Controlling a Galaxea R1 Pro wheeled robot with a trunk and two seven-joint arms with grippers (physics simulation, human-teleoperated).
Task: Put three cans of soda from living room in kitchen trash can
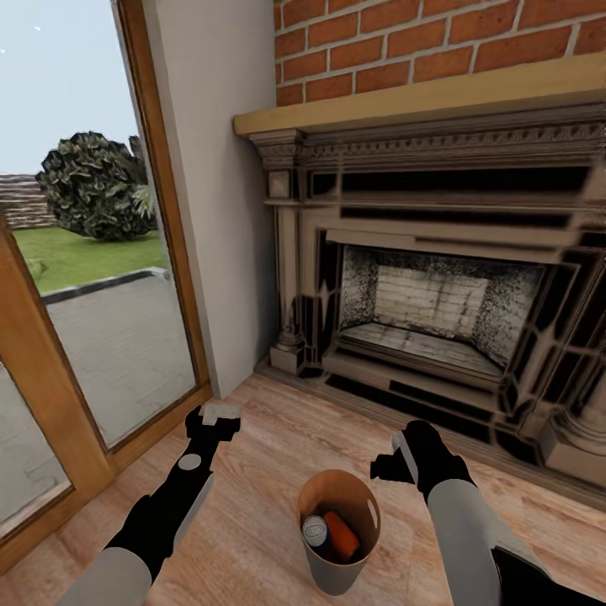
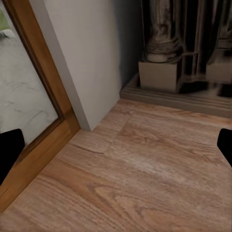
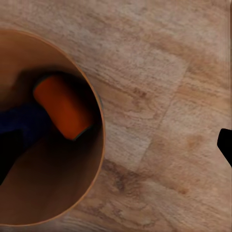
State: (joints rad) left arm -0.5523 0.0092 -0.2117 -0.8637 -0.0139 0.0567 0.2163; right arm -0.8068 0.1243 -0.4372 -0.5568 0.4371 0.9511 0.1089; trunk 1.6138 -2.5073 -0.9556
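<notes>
Two cans lie inside the trash can: an orange can and a dark blue can with a silvery top, leaning side by side against each other. A third can I cannot make out. The bin stands upright on the wood floor, between the two arms and close in front of the robot; its inside is coppery brown, its outside pale grey. In the right wrist view the same orange can rests against the brown inner wall of the bin, with the dark blue can just beside it.

The right gripper hangs above the floor just beside the rim of the bin, on its right side; its fingers stand apart and hold nothing. The left gripper hangs over the floor farther to the left, near the glass door; its fingers are also apart and empty.

Beyond the bin is a dark ornate fireplace below a red brick wall. To the left is a wood-framed glass door, and through it a lawn and a bush show.
</notes>
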